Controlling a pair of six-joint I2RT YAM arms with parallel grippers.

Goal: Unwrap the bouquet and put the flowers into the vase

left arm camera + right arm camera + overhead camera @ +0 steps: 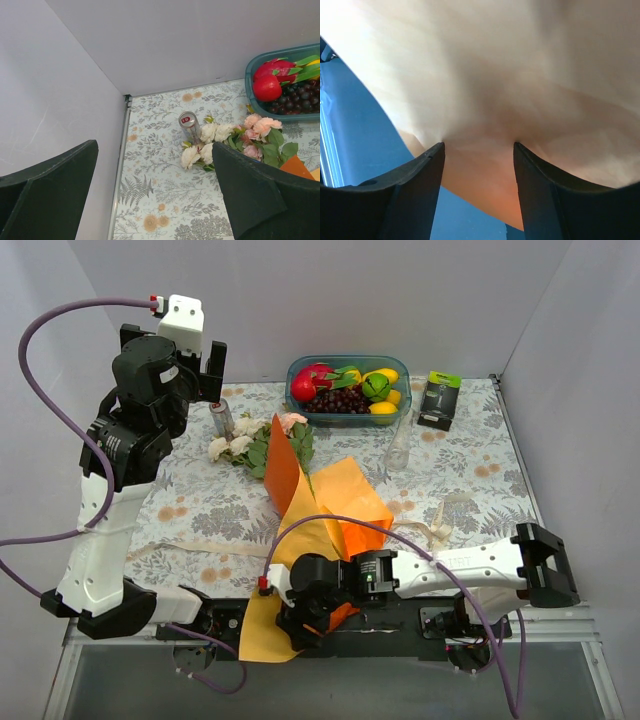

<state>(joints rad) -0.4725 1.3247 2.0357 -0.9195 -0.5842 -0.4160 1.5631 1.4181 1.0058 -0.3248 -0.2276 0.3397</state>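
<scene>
**Bouquet lies loose mid-table; right gripper is at its paper**

Bouquet [300,480] lies on the floral tablecloth [200,505]. Its orange wrapping paper [340,502] is spread toward the near edge, with one fold standing upright. The flowers [262,445], pink and cream-white roses with green leaves, lie at the paper's far end, just beside a silver drink can [222,418]. Their stems are mostly hidden by the paper. The can's top carries a red mark, too small to read.

The vase [400,445] stands upright to the right of the paper. It is nearly see-through and hard to pick out against the cloth. A cream ribbon [437,528] lies loose by the paper's right side.

The right gripper [300,625] sits at the near edge, in the paper. Its wrist view shows the fingers [425,175] apart and paper filling the frame; whether they pinch it cannot be told. The left gripper [210,368] hangs high over the far left corner, jaws spread wide with nothing between them.

At the back are a blue tub of fruit [348,390] and a black-and-green box [438,398], whose label is unreadable.
</scene>
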